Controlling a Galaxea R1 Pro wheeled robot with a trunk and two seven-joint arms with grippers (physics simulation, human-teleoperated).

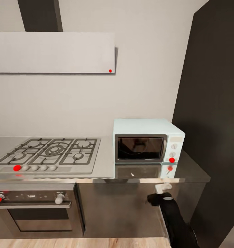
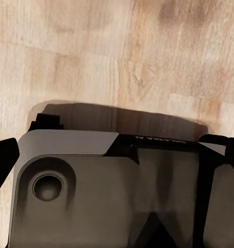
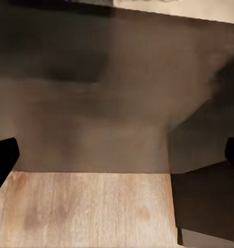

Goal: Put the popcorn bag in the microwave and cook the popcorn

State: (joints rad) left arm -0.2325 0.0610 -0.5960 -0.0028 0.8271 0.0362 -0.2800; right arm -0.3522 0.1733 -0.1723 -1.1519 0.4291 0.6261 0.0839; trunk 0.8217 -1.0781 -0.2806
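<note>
The pale mint-blue microwave [image 1: 148,140] stands on the steel countertop [image 1: 194,174] with its dark glass door shut and a red light [image 1: 172,159] lit at its lower right. Behind the glass I make out only a faint shape. The popcorn bag and the popcorn are hidden or out of view. My right arm [image 1: 172,217] rises in front of the cabinet below the microwave. In its wrist view, my right gripper [image 3: 117,157] stands open over cabinet front and wooden floor. My left gripper [image 2: 114,155] is open above the robot's own grey base [image 2: 96,191], holding nothing.
A gas hob [image 1: 49,153] with grey grates lies left of the microwave, with a black oven [image 1: 36,210] below it and a grey hood [image 1: 53,51] above. A tall dark panel [image 1: 213,103] closes off the right side. Wooden floor [image 2: 122,51] lies underfoot.
</note>
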